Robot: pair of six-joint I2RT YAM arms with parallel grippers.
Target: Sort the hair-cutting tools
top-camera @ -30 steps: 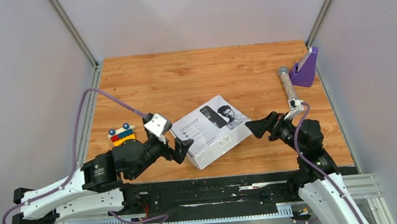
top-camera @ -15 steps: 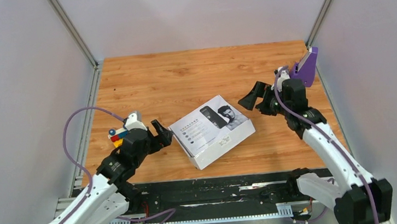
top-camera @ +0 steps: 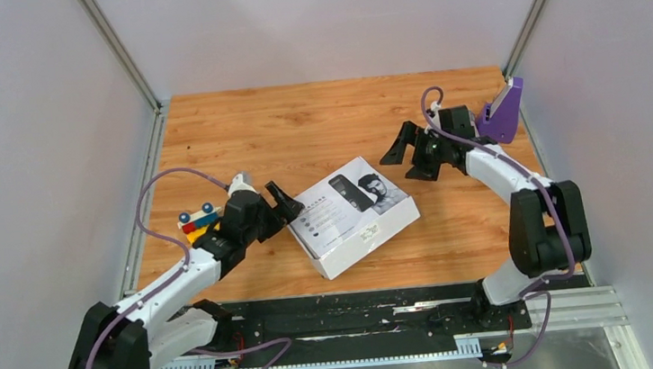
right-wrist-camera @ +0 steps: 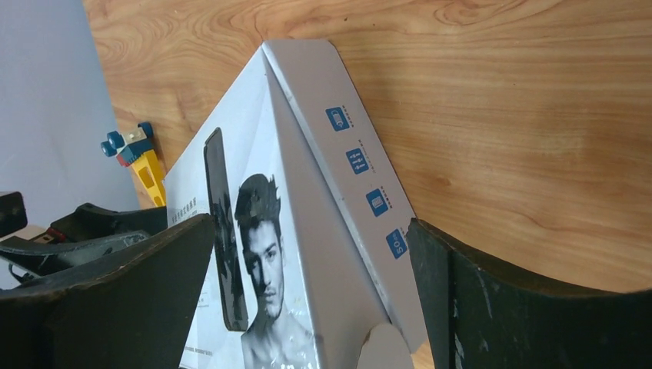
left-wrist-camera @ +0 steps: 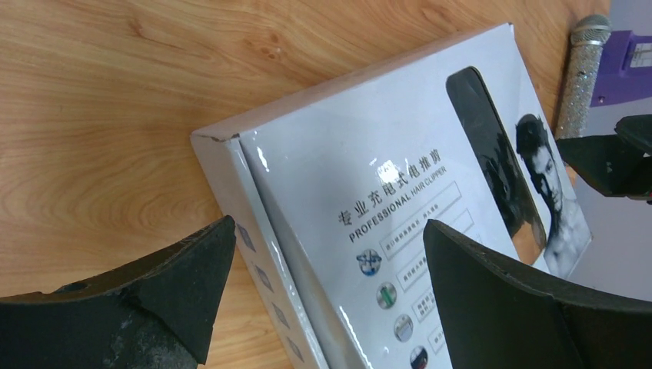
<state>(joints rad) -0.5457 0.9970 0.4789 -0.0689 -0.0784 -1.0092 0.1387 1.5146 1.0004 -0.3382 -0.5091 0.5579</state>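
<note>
A closed white hair-clipper box [top-camera: 353, 214] lies mid-table, with a printed clipper and a man's face on its lid. The clipper, comb guard, cord and stick themselves are out of view. My left gripper [top-camera: 286, 201] is open and empty at the box's left corner. In the left wrist view [left-wrist-camera: 327, 231] its jaws stand either side of that corner of the box [left-wrist-camera: 369, 177]. My right gripper [top-camera: 398, 165] is open and empty just beyond the box's far right corner. In the right wrist view [right-wrist-camera: 307, 227] its jaws frame the box [right-wrist-camera: 307, 154].
A yellow toy with blue knobs [top-camera: 199, 222] lies left of the left gripper and shows in the right wrist view [right-wrist-camera: 138, 157]. A purple piece [top-camera: 503, 111] sits at the far right edge. A glittery silver cylinder [left-wrist-camera: 583, 73] lies beside it. Grey walls enclose the wooden table [top-camera: 299, 124].
The left arm lowered and turned its gripper at the box's left corner. The right arm swung from the box's near right side to the far right and turned toward the box.
</note>
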